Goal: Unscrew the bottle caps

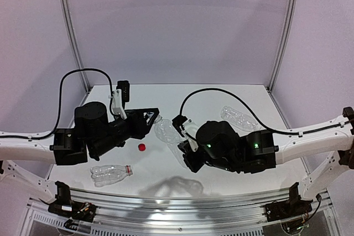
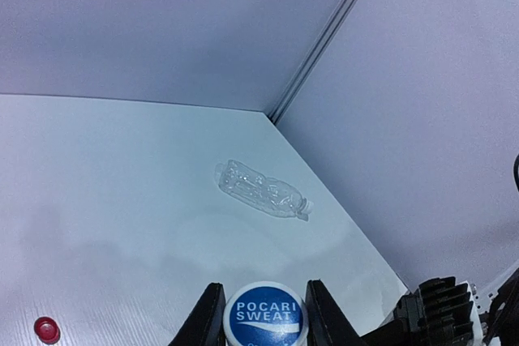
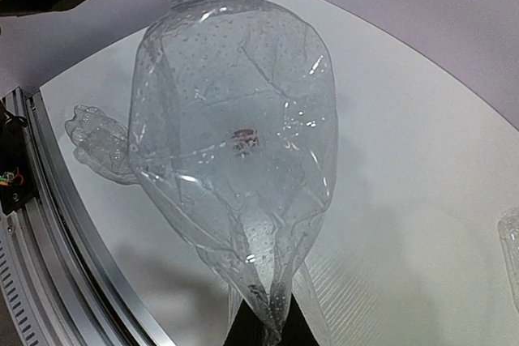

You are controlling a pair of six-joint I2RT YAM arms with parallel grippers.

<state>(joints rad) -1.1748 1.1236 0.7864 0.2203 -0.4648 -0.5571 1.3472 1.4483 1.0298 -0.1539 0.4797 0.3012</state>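
A crushed clear bottle hangs between my two grippers above the table's middle. My left gripper is shut on its white cap with a blue Pocari Sweat top, one dark finger on each side. My right gripper is shut on the pinched base of the bottle, which fills the right wrist view; the grip point is at the bottom edge. A loose red cap lies on the table below the left gripper and shows in the left wrist view.
A clear bottle with a red neck ring lies at the front left, also in the right wrist view. Another clear bottle with a pale cap lies at the back right. Walls enclose the white table.
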